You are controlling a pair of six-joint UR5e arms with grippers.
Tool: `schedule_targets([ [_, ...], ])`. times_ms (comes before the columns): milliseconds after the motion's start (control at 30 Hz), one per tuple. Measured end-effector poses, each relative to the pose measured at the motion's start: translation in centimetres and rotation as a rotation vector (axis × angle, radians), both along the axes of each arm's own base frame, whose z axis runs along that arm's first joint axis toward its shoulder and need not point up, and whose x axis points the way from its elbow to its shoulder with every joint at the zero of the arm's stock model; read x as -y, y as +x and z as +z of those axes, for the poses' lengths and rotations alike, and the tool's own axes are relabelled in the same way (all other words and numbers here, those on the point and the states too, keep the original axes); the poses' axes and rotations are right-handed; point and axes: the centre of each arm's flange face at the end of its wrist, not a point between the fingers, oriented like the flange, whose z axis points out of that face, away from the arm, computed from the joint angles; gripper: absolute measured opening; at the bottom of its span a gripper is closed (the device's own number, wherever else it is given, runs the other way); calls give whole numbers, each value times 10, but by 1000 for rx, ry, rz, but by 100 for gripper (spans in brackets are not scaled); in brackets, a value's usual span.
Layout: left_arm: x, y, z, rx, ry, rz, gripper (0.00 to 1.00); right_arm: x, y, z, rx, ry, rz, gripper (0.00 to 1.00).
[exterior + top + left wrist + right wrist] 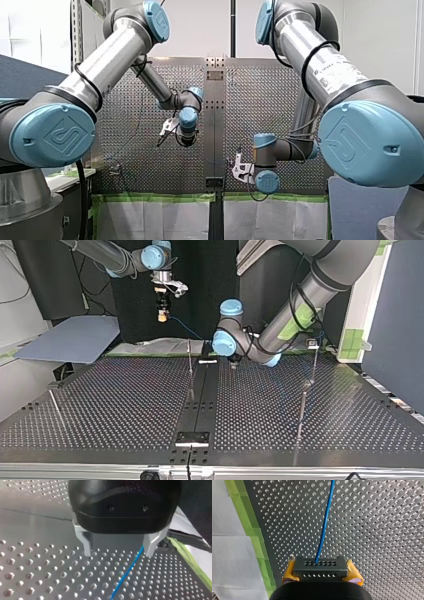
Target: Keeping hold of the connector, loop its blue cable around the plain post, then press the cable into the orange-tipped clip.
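My right hand point(320, 574) clenches the connector point(319, 566); my left hand point(118, 552), released, straddles the blue cable point(130, 570); looping likely needs gentle tension.

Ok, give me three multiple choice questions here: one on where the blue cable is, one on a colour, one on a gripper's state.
1. In the left wrist view, where does the blue cable pass? A. between my left gripper's fingers; B. outside both fingers; C. nowhere in view.
2. What colour are my right gripper's pads? A. blue; B. yellow; C. white.
3. My right gripper is: A. open and empty; B. shut on nothing; C. shut on the connector.
Answers: 1 A, it runs through the open gap near one finger. 2 B, yellow shows either side of the connector. 3 C, both pads press the connector's sides.
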Motion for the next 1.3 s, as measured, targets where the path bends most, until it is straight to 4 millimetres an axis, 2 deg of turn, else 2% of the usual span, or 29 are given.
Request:
schedule_targets([
  [300, 14, -5, -44, -53, -28, -44, 100, -2, 1, 0, -4, 0, 5, 13],
  [633, 36, -14, -51, -53, -74, -112, 100, -2, 2, 0, -12, 0, 8, 13],
  [733, 44, -21, -59, -71, -69, -132, 100, -3, 2, 0, -13, 0, 9, 13],
  [867, 55, -34, -80, -110, -52, -158, 100, -3, 3, 0, -16, -2, 11, 13],
  [1067, 75, -47, -94, -111, -91, -195, 100, -4, 4, 0, -19, -3, 14, 13],
  [1300, 92, -65, -120, -131, -108, -222, 100, -5, 5, 0, -24, -3, 17, 13],
])
